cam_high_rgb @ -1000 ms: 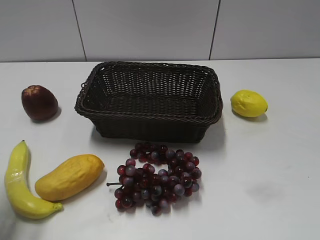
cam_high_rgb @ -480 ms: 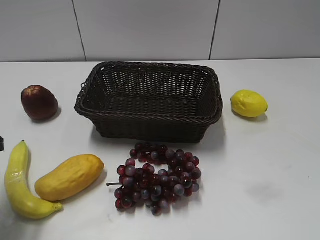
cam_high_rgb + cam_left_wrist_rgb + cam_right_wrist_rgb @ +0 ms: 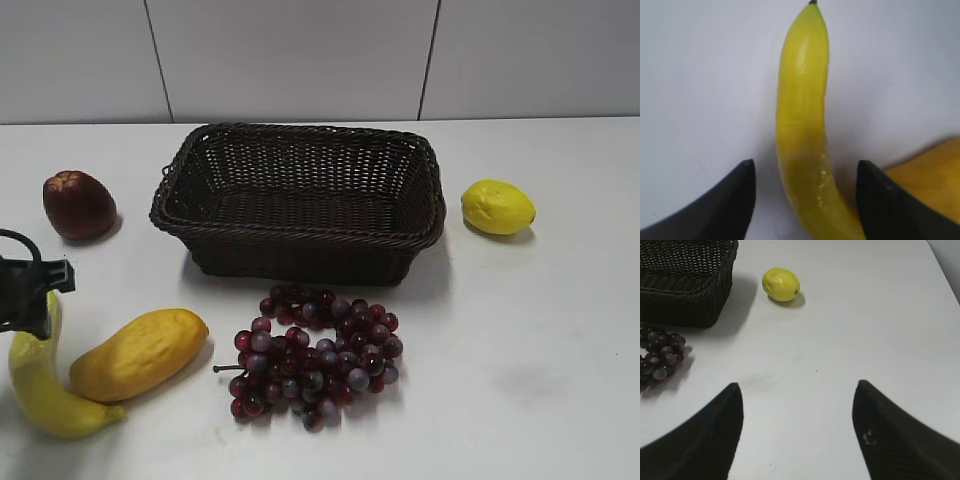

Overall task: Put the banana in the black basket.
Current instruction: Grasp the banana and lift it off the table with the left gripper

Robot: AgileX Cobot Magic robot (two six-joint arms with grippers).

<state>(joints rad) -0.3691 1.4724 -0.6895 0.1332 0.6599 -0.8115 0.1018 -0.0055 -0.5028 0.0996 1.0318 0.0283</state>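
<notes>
Left gripper (image 3: 802, 172) is spread wide, one dark fingertip on each side of the banana (image 3: 802, 125), with white table (image 3: 700, 80) visible between each tip and the fruit; neither tip touches the skin in the left wrist view. In the exterior view the same gripper (image 3: 35, 295) sits over the upper end of the banana (image 3: 40, 385), covering that end.

Landmark: the black basket (image 3: 300, 200), standing near the back centre of the table with nothing inside it.
- Banana: lies on the table well to the front-left of the basket, curved, with its lower tip pointing toward the mango-like fruit (image 3: 140, 352).
- Mango-like fruit: front-left of the basket, just beside the banana; contact between the two cannot be confirmed.
- Grape bunch (image 3: 315, 355): directly in front of the basket, near its front wall.
- Dark red fruit (image 3: 78, 205): to the left of the basket, apart from it.
- Lemon (image 3: 497, 207): to the right of the basket, apart from it.

Right gripper (image 3: 797, 435) is spread apart over bare table, holding nothing, with the lemon (image 3: 781, 284) and a basket corner (image 3: 687, 277) ahead of it.
</notes>
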